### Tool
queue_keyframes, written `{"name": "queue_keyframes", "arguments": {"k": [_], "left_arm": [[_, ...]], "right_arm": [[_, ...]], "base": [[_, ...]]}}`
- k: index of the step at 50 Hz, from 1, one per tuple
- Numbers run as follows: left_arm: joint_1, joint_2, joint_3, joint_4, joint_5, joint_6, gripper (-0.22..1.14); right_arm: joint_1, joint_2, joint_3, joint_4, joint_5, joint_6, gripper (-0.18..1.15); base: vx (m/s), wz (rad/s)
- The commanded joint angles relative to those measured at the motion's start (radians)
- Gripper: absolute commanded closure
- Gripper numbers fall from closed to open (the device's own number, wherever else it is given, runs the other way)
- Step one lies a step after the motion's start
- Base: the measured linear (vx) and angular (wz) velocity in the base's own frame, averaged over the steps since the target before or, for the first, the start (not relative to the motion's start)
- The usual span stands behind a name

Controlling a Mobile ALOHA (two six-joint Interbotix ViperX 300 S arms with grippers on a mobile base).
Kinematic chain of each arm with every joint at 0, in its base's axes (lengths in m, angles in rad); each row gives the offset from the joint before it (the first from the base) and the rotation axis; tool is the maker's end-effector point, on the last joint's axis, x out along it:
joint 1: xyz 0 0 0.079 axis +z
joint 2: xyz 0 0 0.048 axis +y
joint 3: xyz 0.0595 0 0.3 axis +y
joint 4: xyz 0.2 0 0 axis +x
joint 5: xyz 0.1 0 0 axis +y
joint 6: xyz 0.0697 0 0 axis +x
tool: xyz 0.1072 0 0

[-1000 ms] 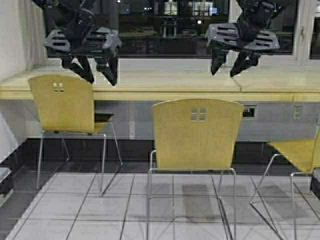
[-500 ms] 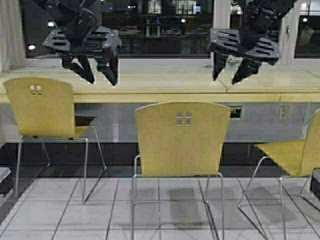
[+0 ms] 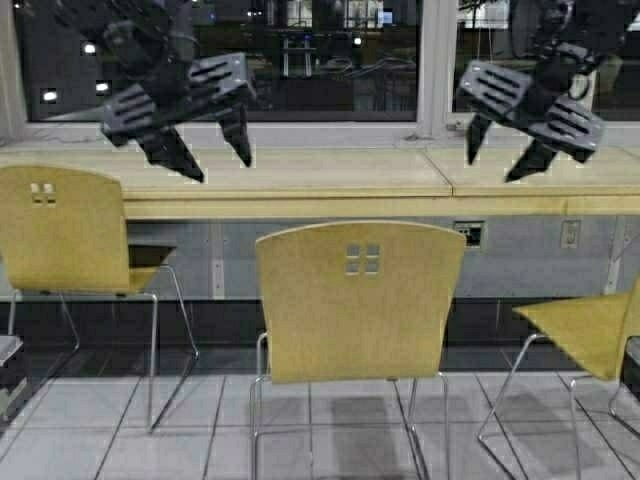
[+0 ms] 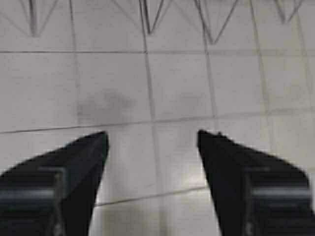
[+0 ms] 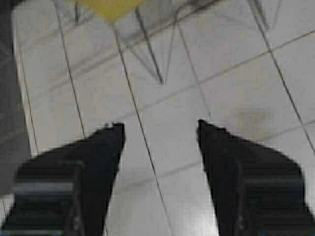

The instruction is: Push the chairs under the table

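**Three chairs out from the table, both grippers up and open**

Closest to the robot, at 6 o'clock in the high view, is the middle chair (image 3: 358, 300). Its back faces the robot. It stands on the tiled floor (image 3: 360, 440), pulled out from the table.

At 9 o'clock is the left chair (image 3: 65, 232). Its seat pokes a little way under the table edge, but most of it is out.

At 4 o'clock, only part of the right chair (image 3: 590, 330) shows, at the edge of the view. It is turned at an angle and sits out on the floor.

Behind the chairs runs the long table (image 3: 330, 180), from side to side.

Up in the air, at 11 o'clock, hangs the left gripper (image 3: 208, 148). Its two fingers are apart and hold nothing. At 2 o'clock hangs the right gripper (image 3: 500, 152), tilted, with its fingers apart too and nothing between them. Neither one touches a chair.

Farthest away, past the table, is a dark window (image 3: 300, 60) with small lights in it.
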Motion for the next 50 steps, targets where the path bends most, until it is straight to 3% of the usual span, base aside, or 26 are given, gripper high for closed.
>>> {"name": "queue_keyframes", "arguments": {"k": [1,21,31,50], "left_arm": [[0.003,0.061,-0.023,-0.069,-0.074,-0.077,0.01],[0.011,0.215,-0.017,-0.261,-0.287,-0.387,0.00],[0.011,0.238,-0.020,-0.268,-0.307,-0.520,0.00],[-0.040,0.367,-0.104,-0.302,-0.296,-0.680,0.00]], "right_arm": [[-0.003,-0.005,-0.003,0.003,-0.017,0.023,0.13],[0.034,0.110,-0.137,0.078,0.043,0.213,0.13],[0.066,0.172,-0.204,0.118,0.150,0.232,0.13],[0.104,0.242,-0.209,0.354,0.144,0.265,0.13]], "base": [[0.28,0.01],[0.30,-0.03],[0.29,-0.05],[0.27,-0.05]]}}
